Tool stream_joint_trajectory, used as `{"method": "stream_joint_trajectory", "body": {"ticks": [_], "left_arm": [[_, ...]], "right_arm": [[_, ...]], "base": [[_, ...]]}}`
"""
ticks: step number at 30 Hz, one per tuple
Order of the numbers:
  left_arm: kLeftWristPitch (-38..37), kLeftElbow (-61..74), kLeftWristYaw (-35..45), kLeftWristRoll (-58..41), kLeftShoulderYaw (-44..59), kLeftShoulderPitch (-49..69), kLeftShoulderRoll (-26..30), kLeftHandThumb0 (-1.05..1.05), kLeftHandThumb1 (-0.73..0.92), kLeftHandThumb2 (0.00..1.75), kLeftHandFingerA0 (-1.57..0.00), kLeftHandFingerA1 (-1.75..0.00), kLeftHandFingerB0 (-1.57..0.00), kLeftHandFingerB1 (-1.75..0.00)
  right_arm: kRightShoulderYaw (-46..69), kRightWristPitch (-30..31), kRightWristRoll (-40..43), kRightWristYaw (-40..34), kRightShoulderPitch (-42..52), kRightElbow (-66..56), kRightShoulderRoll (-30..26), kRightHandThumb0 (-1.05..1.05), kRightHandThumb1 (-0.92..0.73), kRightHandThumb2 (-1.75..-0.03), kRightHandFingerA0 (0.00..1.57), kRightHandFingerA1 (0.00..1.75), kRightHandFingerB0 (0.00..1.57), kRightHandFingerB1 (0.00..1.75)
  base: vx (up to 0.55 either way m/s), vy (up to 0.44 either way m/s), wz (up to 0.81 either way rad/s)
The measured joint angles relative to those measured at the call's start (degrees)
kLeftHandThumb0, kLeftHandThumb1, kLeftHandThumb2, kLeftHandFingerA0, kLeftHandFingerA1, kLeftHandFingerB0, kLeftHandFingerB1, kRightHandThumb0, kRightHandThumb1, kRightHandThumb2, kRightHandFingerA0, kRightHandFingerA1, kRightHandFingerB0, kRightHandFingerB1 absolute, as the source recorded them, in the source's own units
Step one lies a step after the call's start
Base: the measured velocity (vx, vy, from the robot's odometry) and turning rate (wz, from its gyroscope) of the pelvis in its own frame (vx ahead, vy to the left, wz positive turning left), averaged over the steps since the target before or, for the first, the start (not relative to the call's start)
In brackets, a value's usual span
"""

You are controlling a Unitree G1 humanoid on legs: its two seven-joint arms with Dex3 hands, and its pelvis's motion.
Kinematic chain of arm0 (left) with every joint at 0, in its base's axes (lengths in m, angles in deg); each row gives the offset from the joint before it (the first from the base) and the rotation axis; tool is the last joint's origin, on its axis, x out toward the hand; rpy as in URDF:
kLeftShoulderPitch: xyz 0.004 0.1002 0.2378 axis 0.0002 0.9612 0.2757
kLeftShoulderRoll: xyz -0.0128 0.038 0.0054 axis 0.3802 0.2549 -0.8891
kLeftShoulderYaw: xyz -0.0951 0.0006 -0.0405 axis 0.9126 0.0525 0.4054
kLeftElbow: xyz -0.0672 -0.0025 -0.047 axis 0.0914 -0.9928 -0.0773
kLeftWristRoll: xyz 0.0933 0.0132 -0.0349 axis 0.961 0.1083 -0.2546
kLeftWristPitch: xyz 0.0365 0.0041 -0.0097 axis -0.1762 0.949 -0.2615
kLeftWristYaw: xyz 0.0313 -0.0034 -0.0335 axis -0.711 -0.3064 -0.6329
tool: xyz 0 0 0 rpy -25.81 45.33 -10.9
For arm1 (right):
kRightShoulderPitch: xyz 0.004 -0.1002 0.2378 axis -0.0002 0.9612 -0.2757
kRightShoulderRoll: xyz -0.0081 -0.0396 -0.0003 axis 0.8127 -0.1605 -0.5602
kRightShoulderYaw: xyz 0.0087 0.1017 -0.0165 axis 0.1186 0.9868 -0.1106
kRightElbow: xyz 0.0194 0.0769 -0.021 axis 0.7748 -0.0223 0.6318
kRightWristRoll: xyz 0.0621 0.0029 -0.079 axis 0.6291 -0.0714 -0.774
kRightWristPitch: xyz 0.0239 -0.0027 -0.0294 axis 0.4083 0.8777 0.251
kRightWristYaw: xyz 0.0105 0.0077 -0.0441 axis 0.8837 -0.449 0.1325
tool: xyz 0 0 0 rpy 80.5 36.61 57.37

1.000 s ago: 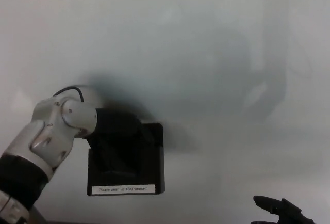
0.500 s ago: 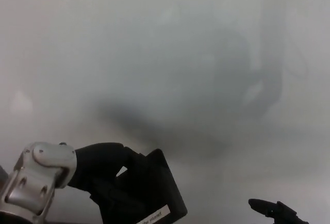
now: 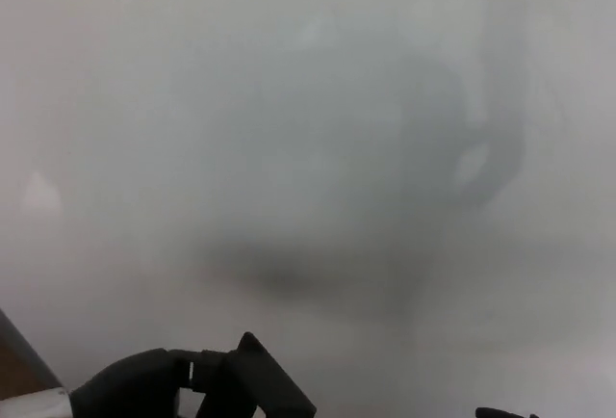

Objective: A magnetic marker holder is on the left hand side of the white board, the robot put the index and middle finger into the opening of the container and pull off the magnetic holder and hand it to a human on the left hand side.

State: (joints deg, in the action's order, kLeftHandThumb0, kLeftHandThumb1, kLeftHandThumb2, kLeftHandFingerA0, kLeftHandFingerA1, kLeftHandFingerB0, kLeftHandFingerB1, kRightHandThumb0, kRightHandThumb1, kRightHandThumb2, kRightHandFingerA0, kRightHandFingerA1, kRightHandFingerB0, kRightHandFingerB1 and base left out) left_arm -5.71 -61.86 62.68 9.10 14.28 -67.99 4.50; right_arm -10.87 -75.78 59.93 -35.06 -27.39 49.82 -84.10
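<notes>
At the bottom left of the frame, the robot's black left hand (image 3: 144, 391) has its fingers hooked on the black box-shaped magnetic marker holder (image 3: 262, 387), which is tilted with one corner up and largely cut off by the bottom edge. The glossy white whiteboard (image 3: 318, 129) fills the rest. At the bottom right, only a sliver of the black right hand (image 3: 505, 413) shows; I cannot tell its fingers' state.

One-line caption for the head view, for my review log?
Left hand holds the black magnetic holder low at the frame's bottom edge, before the bare whiteboard.
</notes>
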Motion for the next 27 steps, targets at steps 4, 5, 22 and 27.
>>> {"method": "stream_joint_trajectory", "body": {"ticks": [4, 5, 22, 27], "left_arm": [[1.9, 2.0, 0.4, -3.4, 3.8, 3.3, -0.1, -0.28, 0.59, 0.58, -1.13, -1.10, -0.97, -0.64], [2.5, 2.8, 0.6, -4.6, 5.0, 4.3, -0.2, -0.27, 0.62, 0.59, -1.12, -1.14, -0.97, -0.67], [11.5, 12.6, 1.6, -19.3, 14.2, 13.8, -2.2, -0.28, 0.58, 0.58, -1.13, -1.18, -0.99, -0.68], [14.1, 15.7, 1.8, -23.9, 15.4, 16.1, -3.1, -0.29, 0.53, 0.56, -1.11, -1.11, -0.97, -0.62]], "right_arm": [[0.9, 0.0, 0.2, 0.0, 0.9, 1.5, -0.3, -0.44, -0.59, -0.98, 0.64, 0.66, 0.47, 0.57], [1.3, 0.0, 0.2, 0.0, 1.2, 2.0, -0.4, -0.42, -0.57, -0.98, 0.65, 0.67, 0.48, 0.58], [4.8, 0.0, 1.0, 0.0, 5.2, 5.8, -0.7, -0.50, -0.66, -0.63, 0.75, 0.51, 0.60, 0.44], [5.6, 0.0, 1.3, 0.0, 5.9, 6.4, -0.7, -0.46, -0.70, -0.61, 0.75, 0.49, 0.62, 0.45]], "base": [[0.00, 0.000, 0.00], [0.00, 0.000, 0.00], [0.00, 0.000, 0.00], [0.00, 0.000, 0.00]]}}
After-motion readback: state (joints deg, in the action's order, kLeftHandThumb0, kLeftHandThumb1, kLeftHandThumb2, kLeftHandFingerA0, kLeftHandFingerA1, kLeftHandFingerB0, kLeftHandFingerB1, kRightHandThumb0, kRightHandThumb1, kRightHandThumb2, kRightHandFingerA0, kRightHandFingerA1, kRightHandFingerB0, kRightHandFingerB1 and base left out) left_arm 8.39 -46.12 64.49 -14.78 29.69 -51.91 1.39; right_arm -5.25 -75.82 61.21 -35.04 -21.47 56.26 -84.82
